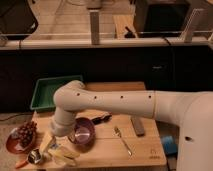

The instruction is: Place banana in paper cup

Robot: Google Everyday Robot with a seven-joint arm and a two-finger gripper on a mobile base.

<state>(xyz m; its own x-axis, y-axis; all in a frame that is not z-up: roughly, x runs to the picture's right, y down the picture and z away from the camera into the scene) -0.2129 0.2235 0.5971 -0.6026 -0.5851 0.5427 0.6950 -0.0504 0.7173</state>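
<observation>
- My arm (115, 102) is the largest item: a thick white limb entering from the right, running left across the table and bending down at an elbow over the near-left part.
- The wooden table (105, 147) carries everything else; a bare stretch lies near and to the right of the bowl.
- A green tray (44, 94) stands at the far-left corner, partly behind my elbow.
- A purple bowl (84, 132) sits just right of my forearm, near the table's middle.
- A reddish plate (12, 142) rests at the left edge and holds dark red grapes (27, 132).
- The banana (65, 156), pale yellow, lies at the near-left edge, directly under my wrist; whether it rests flat on the wood or in something I cannot tell.
- My gripper (55, 146) hangs well above the banana, fingers spread apart and holding nothing.
- A grey flat bar (137, 126) lies right of the bowl, well apart from it.
- A light-blue object (169, 145) shows at the table's right side, almost fully in view beside my body.
- A fork (122, 140) lies between bowl and bar.
- A dark object (101, 119) lies just beyond the bowl.
- A small shiny metal cup (34, 157) stands left of the banana.
</observation>
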